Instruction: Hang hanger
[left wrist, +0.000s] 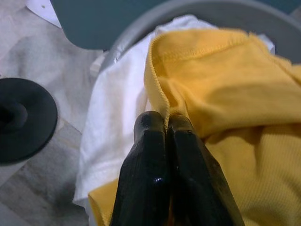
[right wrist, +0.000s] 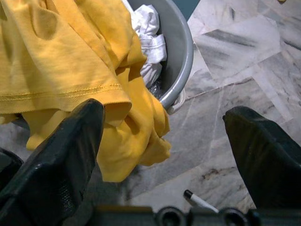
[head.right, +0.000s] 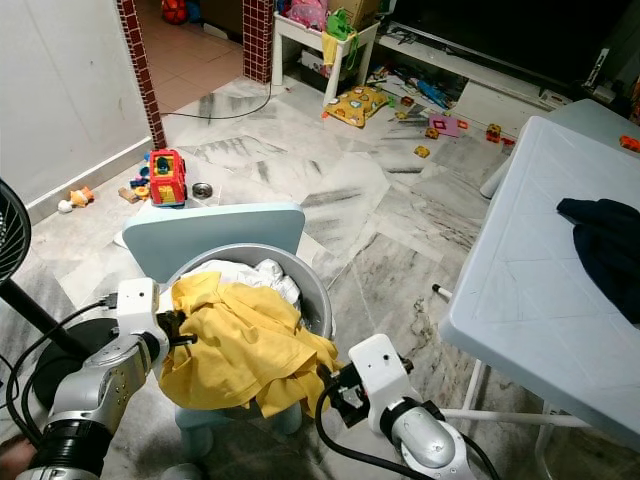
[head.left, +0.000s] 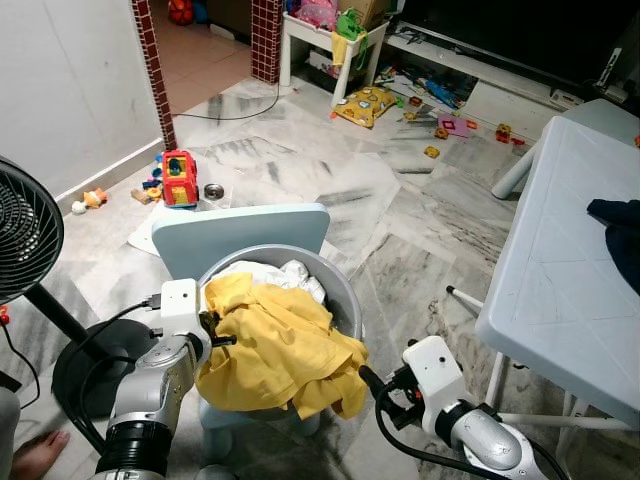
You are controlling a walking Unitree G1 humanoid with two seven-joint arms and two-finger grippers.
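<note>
Marble floor [head.left: 400, 250] strewn with toys stretches behind a grey laundry basket [head.left: 345, 290] set on a pale blue chair [head.left: 240, 230], where we work beside a light table [head.left: 560, 280] bearing a dark garment [head.left: 620, 235]. Our left gripper [left wrist: 165, 123] has its fingers pressed together on the hem of a yellow shirt [head.left: 285, 350], which is draped over the basket's rim above white laundry [head.left: 275, 275]. Our right gripper [right wrist: 164, 136] hovers with fingers spread wide, holding nothing, just beside the shirt's hanging edge. A black fan [head.left: 25, 235] stands to our left.
</note>
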